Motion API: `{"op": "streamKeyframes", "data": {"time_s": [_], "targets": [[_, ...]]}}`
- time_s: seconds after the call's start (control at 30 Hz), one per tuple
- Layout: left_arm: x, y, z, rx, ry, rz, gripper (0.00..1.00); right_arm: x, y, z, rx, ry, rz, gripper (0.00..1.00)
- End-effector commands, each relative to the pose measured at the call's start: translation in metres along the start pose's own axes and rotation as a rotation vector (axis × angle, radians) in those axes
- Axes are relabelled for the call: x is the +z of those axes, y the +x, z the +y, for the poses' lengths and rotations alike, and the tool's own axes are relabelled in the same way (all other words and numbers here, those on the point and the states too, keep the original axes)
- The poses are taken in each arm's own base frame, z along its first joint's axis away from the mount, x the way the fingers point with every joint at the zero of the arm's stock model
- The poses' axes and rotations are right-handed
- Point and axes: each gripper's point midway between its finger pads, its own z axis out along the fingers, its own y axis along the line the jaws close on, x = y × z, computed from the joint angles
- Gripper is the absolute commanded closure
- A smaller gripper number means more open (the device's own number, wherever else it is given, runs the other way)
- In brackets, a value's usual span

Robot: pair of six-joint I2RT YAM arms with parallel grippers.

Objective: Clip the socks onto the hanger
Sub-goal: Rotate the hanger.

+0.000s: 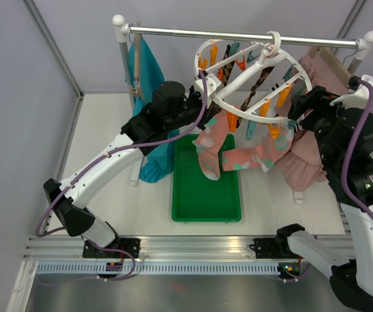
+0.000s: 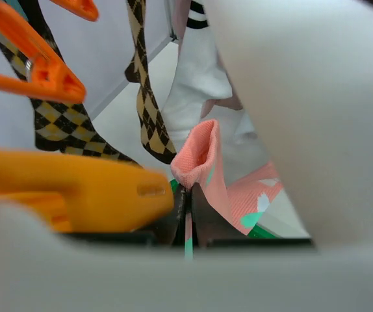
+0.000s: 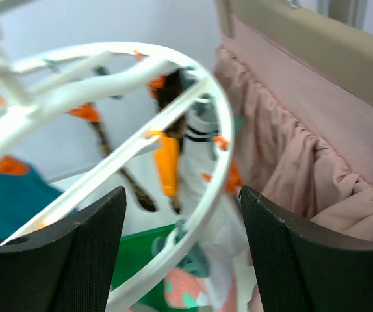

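Observation:
The round white hanger (image 1: 251, 78) hangs from the rail with orange and teal clips. Argyle socks (image 1: 255, 94) and a pink sock (image 1: 258, 157) hang from it. My left gripper (image 1: 203, 109) is under the ring's left rim, shut on the cuff of another pink sock (image 1: 209, 148). In the left wrist view the gripper (image 2: 188, 195) pinches this cuff (image 2: 199, 153) right beside an orange clip (image 2: 76, 192). My right gripper (image 1: 300, 107) is at the ring's right side. In the right wrist view it (image 3: 181, 195) is open, with the hanger's rim (image 3: 222, 149) passing between its fingers.
A green tray (image 1: 206, 192) lies on the table below the socks. A teal garment (image 1: 149, 71) hangs at the rail's left and a dusty-pink skirt (image 1: 310, 156) at its right, close behind my right arm. A white striped sock (image 3: 199, 130) hangs from the ring.

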Motion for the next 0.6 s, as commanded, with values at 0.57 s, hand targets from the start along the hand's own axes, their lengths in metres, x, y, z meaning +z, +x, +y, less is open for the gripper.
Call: {"op": "streamKeyframes", "data": {"time_s": [0.57], "targets": [[0.005, -0.013, 0.003, 0.073, -0.034, -0.008, 0.98, -0.070, -0.026, 0.050, 0.057, -0.377, 0.036, 0.20]]}}
